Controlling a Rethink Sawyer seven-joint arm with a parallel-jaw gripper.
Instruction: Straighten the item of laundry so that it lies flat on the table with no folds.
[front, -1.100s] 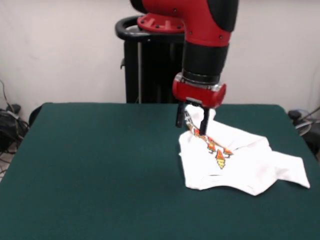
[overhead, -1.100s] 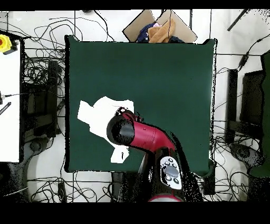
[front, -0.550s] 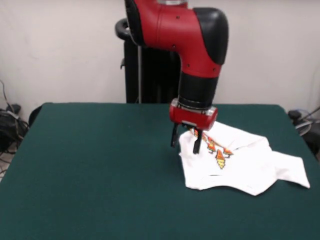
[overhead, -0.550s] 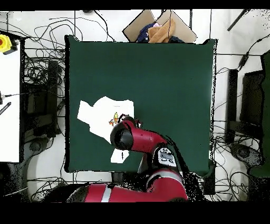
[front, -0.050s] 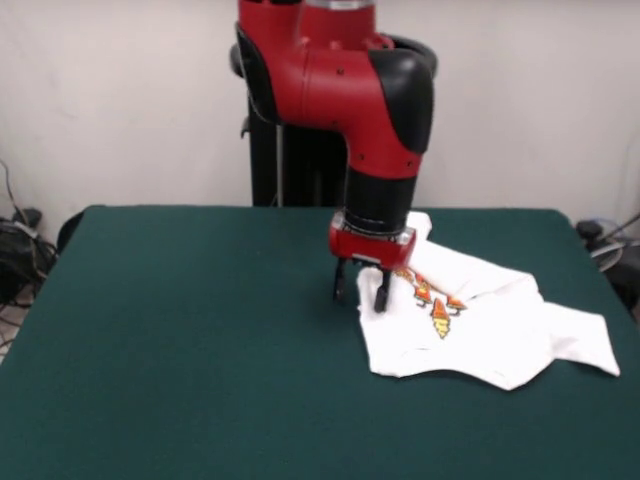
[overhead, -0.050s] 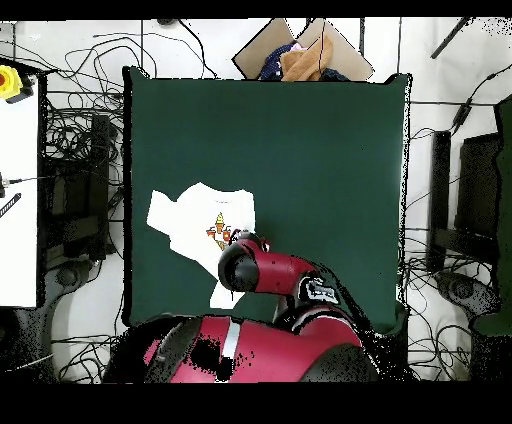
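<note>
near the table's right edge in the front view, the small white cloth t-shirt with red and orange cartoon print lies rumpled, folds remaining. the red two-fingered gripper has let go, jaws parted and empty at the shirt's left hem; regrasp likely next.

No legible text, apparently.

Even, fairly bright indoor light with soft shadows and no glare; both views look slightly soft, perhaps from motion.
</note>
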